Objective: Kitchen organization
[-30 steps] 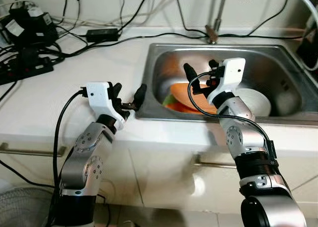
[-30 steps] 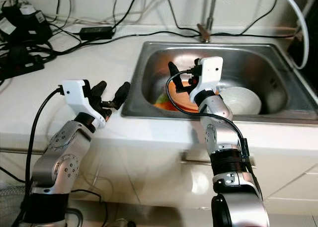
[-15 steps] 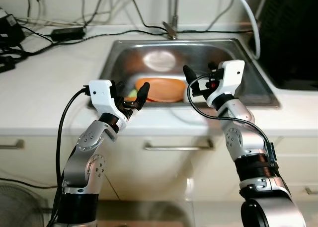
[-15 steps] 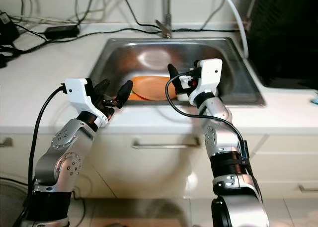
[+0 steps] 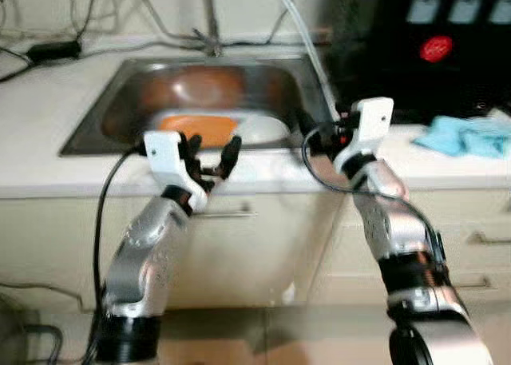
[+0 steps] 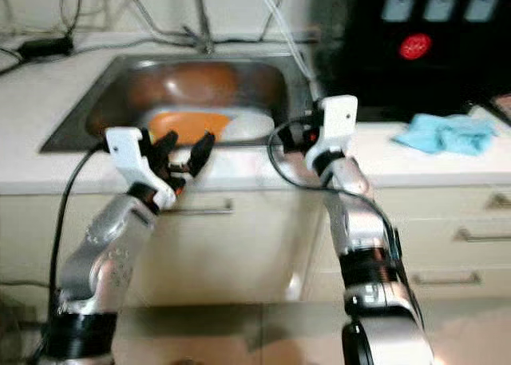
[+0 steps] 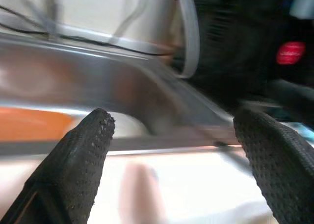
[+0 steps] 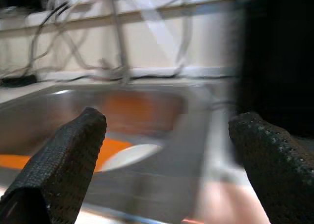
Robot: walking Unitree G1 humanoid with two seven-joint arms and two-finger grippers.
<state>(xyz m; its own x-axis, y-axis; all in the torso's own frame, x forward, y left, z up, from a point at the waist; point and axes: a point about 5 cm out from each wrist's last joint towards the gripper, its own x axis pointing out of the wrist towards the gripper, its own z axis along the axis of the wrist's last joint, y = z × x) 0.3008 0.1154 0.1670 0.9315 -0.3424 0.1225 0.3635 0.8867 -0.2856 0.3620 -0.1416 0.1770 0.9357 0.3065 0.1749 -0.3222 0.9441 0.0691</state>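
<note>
Left pincer (image 5: 209, 153) spread wide, empty, raised before the table's front edge. Right pincer (image 8: 162, 150) wide, empty, at the stainless steel sink's (image 5: 96, 125) right rim. Orange plate (image 5: 197, 128) and white bowl (image 5: 263, 128) lie inside. Light blue cloth (image 5: 463, 135) on white table (image 5: 32, 153), right. No legible writing.

A home kitchen, seen at the sink run of the worktop.

A stainless steel sink (image 5: 96, 129) is let into a pale worktop (image 5: 36, 169), with a tap (image 5: 211, 17) at its back edge and an orange plate (image 5: 196, 127) and a white dish (image 5: 263, 129) lying in it. Cream cupboard fronts with metal drawer handles (image 5: 489, 239) run below. Cables (image 5: 48, 49) trail along the worktop's back left corner, a dark appliance (image 5: 435, 49) stands toward the right end, and a blue cloth (image 5: 463, 135) lies near it.
</note>
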